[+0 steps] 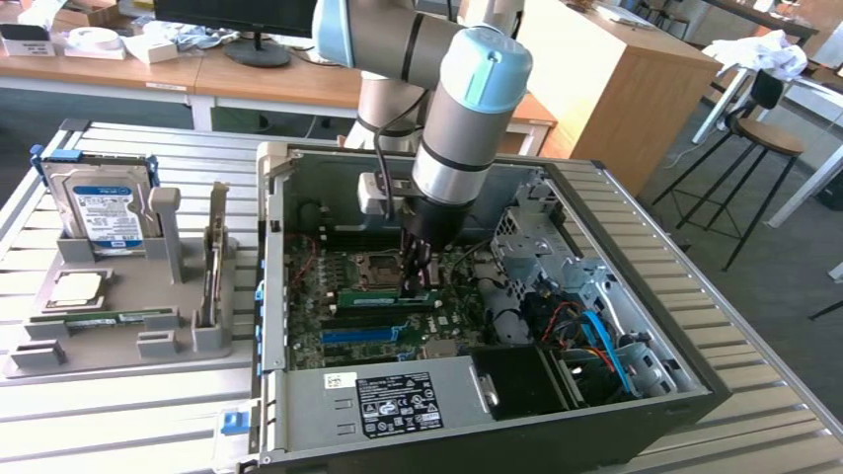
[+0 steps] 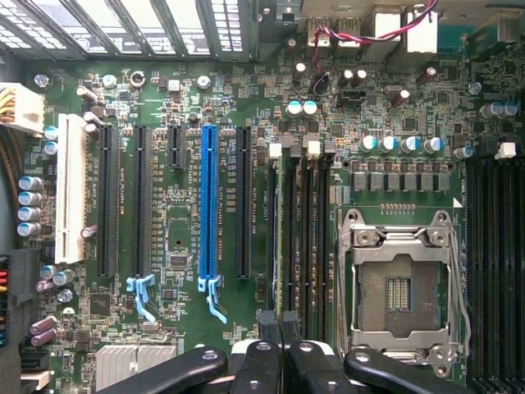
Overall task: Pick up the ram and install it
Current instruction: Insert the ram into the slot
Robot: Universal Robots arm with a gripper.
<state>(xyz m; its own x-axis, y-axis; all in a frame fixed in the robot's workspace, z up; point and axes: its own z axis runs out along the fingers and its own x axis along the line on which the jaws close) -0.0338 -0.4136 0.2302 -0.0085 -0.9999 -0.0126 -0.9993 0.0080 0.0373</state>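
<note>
A green ram (image 1: 386, 296) stands on edge in a memory slot on the motherboard (image 1: 345, 331), inside the open computer case. My gripper (image 1: 421, 284) reaches straight down into the case at the end of this stick toward the exterior view's right. In the wrist view the ram (image 2: 288, 238) appears edge-on as a thin strip among the dark memory slots, next to the empty processor socket (image 2: 402, 283). My gripper (image 2: 280, 322) is shut, its black fingertips (image 2: 267, 322) pressed together right over the stick's end. Whether they pinch it or only rest on it I cannot tell. A second ram (image 1: 113, 319) stands on edge in the grey holder (image 1: 93, 360).
The grey holder, at the exterior view's left of the case, also carries a hard drive (image 1: 106, 212), a square silver processor chip (image 1: 77, 288) and a thin upright card (image 1: 215, 259). Case walls (image 1: 270, 296), a drive cage (image 1: 540, 247) and cables (image 1: 593, 336) surround the motherboard.
</note>
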